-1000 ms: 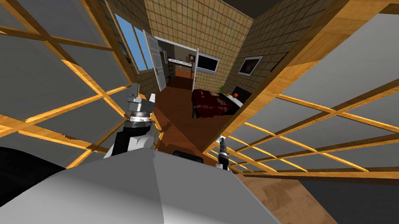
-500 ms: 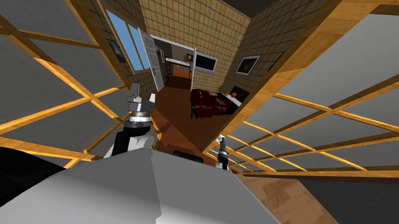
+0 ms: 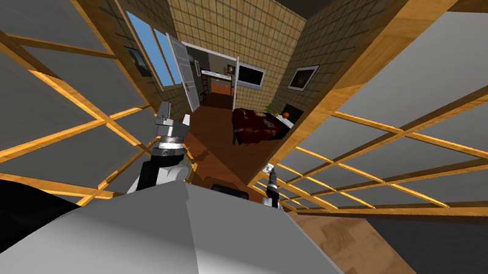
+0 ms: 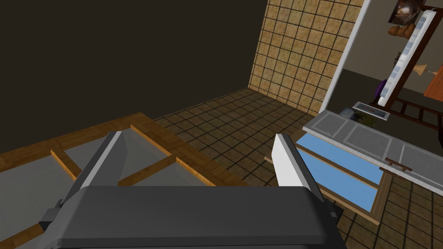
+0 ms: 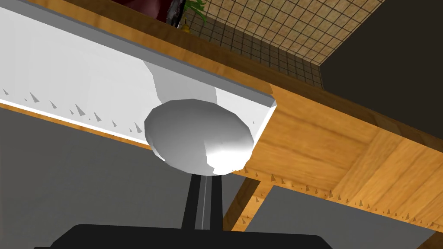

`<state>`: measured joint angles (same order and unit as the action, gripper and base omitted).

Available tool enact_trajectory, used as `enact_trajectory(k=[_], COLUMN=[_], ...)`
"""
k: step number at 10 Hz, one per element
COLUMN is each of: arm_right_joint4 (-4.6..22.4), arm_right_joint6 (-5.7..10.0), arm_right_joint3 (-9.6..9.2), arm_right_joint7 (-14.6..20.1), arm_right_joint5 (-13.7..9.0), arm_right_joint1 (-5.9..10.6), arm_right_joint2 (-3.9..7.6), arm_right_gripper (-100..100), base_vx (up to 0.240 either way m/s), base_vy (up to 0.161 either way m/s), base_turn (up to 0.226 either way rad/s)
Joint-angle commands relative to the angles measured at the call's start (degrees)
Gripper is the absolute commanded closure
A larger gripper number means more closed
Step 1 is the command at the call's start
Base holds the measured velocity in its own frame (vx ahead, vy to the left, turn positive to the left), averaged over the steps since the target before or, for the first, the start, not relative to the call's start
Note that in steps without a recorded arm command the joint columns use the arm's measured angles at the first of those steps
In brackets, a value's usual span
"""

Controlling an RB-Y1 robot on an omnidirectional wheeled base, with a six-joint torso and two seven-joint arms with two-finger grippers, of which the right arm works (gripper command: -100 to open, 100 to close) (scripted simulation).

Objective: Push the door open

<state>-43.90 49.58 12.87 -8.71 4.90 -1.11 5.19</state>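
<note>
The door [image 3: 424,125] on my right is a wooden lattice with grey panes, standing ajar. On its edge frame a white plate [image 5: 78,82] carries a round white knob [image 5: 199,136]. My right gripper [image 5: 202,180] is shut, its fingers pressed together just under the knob with nothing between them. In the head view it is small against the door's edge [image 3: 271,175]. My left gripper [image 4: 199,158] is open and holds nothing. It stands raised [image 3: 171,119] beside a second lattice panel [image 3: 29,77] on my left.
Between the two panels a wooden floor [image 3: 217,140] leads into a room with a dark red bed [image 3: 257,125]. A white door [image 3: 185,72] stands open at the far end, beside a window [image 3: 146,44]. A picture [image 3: 303,77] hangs on the tiled wall at right.
The head view has shifted slightly, so I have moved a little. The left lattice panel now lies further out to the left. Both arms hold their places.
</note>
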Motion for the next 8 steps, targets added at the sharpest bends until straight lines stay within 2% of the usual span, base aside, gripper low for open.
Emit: enact_trajectory(k=[1,4,5,7,8], arm_right_joint4=[0.23,0.79,0.79,1.22,1.22], arm_right_joint6=[0.09,0.27,0.27,0.41,0.41], arm_right_joint3=[-0.49,-1.60,-1.60,-2.49,-2.49], arm_right_joint7=[2.57,7.49,8.10,11.73,12.31], arm_right_joint5=[-1.08,-3.56,-3.56,-5.53,-5.53], arm_right_joint1=[0.24,0.83,0.83,1.29,1.29], arm_right_joint2=[-0.03,-0.09,-0.09,-0.18,-0.18], arm_right_gripper=[-100,-100,-100,-100,-100], base_vx=[-0.044,-0.050,-0.030,-0.032,-0.037], base_vy=[-0.022,-0.015,-0.010,-0.010,-0.009], base_turn=[0.021,0.027,0.011,0.027,0.013])
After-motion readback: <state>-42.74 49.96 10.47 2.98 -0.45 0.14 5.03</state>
